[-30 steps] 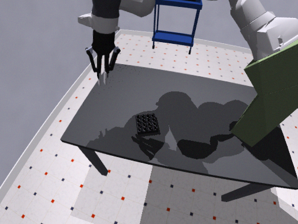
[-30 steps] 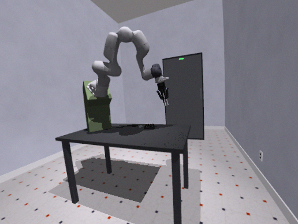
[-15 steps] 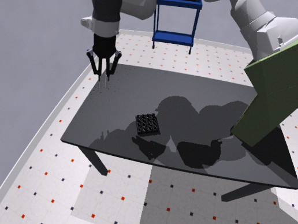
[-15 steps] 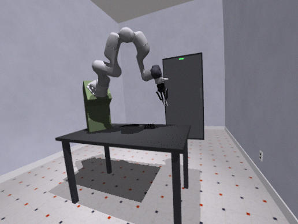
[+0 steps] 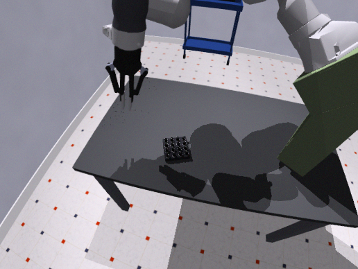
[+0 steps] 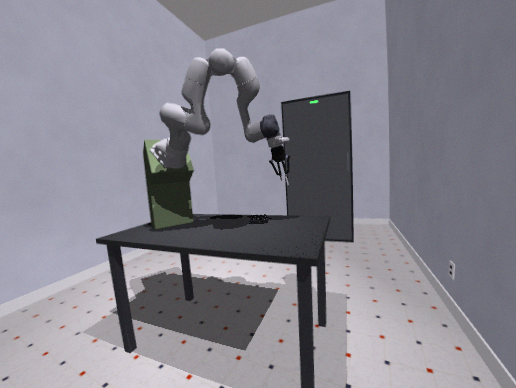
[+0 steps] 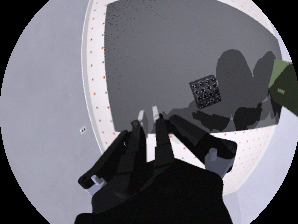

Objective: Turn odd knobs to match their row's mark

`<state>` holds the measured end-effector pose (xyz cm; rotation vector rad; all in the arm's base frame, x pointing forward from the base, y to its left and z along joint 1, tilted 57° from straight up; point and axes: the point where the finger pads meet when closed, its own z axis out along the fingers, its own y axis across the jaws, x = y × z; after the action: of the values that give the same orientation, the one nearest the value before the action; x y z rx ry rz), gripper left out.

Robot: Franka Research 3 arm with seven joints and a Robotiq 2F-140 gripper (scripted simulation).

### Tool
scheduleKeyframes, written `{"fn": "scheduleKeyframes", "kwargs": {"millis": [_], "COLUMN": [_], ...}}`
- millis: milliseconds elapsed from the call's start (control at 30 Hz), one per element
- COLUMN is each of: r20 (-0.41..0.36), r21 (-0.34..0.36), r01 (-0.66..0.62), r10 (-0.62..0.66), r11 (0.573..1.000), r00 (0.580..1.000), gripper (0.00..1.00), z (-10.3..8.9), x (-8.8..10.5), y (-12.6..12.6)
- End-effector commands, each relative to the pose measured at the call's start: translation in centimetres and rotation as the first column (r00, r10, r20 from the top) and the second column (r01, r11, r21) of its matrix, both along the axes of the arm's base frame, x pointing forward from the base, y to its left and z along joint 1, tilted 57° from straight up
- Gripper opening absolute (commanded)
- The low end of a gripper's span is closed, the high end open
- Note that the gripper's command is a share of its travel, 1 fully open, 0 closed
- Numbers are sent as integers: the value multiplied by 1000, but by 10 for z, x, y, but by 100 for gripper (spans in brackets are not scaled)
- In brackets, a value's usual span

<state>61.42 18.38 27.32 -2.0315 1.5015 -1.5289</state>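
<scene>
A blue cart (image 5: 207, 46) stands on the speckled floor (image 5: 147, 238) (image 6: 410, 340) — elsewhere, a dark door (image 6: 320, 165) and a wall outlet (image 6: 451, 269) (image 7: 83, 130).

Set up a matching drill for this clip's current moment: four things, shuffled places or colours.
1. black two-finger gripper
2. black box of knobs
3. wheeled frame cart
4. tall angular block beside the arm's base

A. blue
B. green
C. standing on the dark table
D. in the air, above the table

Pairs: 1-D, 2-C, 3-A, 4-B
</scene>
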Motion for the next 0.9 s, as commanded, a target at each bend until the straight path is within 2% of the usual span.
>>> {"fn": "scheduleKeyframes", "kwargs": {"millis": [0, 467, 533, 567, 867], "r20": [64, 113, 113, 119, 135], "r21": [129, 301, 301, 334, 447], "r01": [55, 147, 147, 163, 216], "r10": [-63, -188, -188, -214, -305], "r11": [990, 942, 942, 928, 868], "r00": [996, 976, 976, 970, 943], "gripper": [12, 12, 12, 12, 12], "z": [-7, -31, -31, -36, -55], "x": [1, 2, 2, 3, 3], "y": [4, 2, 2, 2, -1]}}
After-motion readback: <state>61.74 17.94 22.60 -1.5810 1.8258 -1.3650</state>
